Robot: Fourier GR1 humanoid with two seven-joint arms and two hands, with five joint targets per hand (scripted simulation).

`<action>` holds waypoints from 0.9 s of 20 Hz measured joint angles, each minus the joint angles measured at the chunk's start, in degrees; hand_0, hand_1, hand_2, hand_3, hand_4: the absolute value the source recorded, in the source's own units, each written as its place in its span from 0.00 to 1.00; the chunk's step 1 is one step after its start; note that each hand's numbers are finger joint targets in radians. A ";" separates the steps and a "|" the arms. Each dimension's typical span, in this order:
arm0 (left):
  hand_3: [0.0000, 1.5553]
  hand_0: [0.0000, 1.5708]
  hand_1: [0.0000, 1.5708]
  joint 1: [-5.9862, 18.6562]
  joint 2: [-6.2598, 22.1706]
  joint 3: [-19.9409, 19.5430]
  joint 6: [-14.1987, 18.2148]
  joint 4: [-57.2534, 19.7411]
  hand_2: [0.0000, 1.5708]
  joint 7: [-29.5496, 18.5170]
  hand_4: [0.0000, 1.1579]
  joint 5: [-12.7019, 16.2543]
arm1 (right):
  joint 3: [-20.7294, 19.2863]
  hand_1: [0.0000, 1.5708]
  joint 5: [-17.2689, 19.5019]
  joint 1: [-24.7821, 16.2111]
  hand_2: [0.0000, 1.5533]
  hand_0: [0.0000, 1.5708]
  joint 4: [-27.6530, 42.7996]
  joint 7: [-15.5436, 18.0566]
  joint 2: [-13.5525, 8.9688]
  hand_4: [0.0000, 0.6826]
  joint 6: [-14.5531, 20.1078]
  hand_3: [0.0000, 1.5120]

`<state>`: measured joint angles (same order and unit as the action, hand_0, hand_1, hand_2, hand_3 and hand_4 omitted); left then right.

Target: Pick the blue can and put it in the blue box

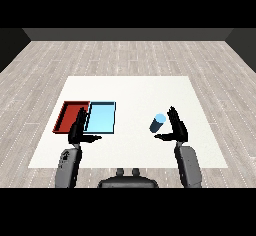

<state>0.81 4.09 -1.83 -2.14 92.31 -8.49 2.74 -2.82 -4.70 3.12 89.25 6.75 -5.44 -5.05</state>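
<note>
Worktop (pixel 130 90): white, square, set on a floor (pixel 125 55) of pale grey wooden planks; a dark wall is seen along the far edge of the floor.

Red tray (pixel 70 115): shallow, rectangular, laid on the left part of the worktop. Its near right corner is covered by the left hand.

Light blue tray (pixel 102 117): shallow, rectangular, laid just beside the red tray, on its right, the two long sides being in contact or nearly so. Nothing is seen inside it.

Blue can (pixel 158 122): a small cylinder, found on the right part of the worktop, well apart from both trays. It is seen tilted, its paler top end turned far and right. Whether it rests on the worktop cannot be told.

Left hand (pixel 79 130): black, carried on a grey forearm entering from the near left. The fingers are held straight and pointed away, the thumb spread to the right; nothing is grasped. It is placed over the near edge where the two trays meet.

Right hand (pixel 176 127): black, carried on a grey forearm entering from the near right. The fingers are held straight and upright, the thumb spread to the left below the can. It is released; the can is just beside its fingers, on their left, and is not enclosed.
</note>
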 measured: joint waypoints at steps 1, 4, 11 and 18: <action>0.00 0.00 0.00 0.46 0.28 -0.62 -0.77 0.13 0.00 -1.17 0.00 0.92 | -0.74 0.00 -1.40 0.93 0.00 0.00 -0.60 0.79 -0.26 0.00 -1.15 0.00; 0.00 0.00 0.00 0.93 0.58 -1.63 -2.60 -0.49 0.00 -4.31 0.00 2.59 | -1.40 0.00 -3.68 0.41 0.00 0.00 -0.86 3.63 -0.71 0.00 -4.32 0.00; 0.00 0.00 0.00 0.73 0.13 -2.00 -3.99 -2.01 0.00 -8.60 0.00 2.83 | -1.90 0.00 -4.05 0.28 0.00 0.00 -2.65 6.50 -0.35 0.00 -6.12 0.00; 0.00 0.00 0.00 -0.17 -0.41 -1.80 -3.97 -0.94 0.00 -8.94 0.00 2.68 | -4.17 0.00 -4.26 2.84 0.00 0.00 -7.86 7.59 -0.82 0.00 -5.61 0.00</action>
<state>0.63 3.67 -3.63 -6.11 91.37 -17.44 5.42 -6.98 -8.96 5.96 81.39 14.33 -6.26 -10.67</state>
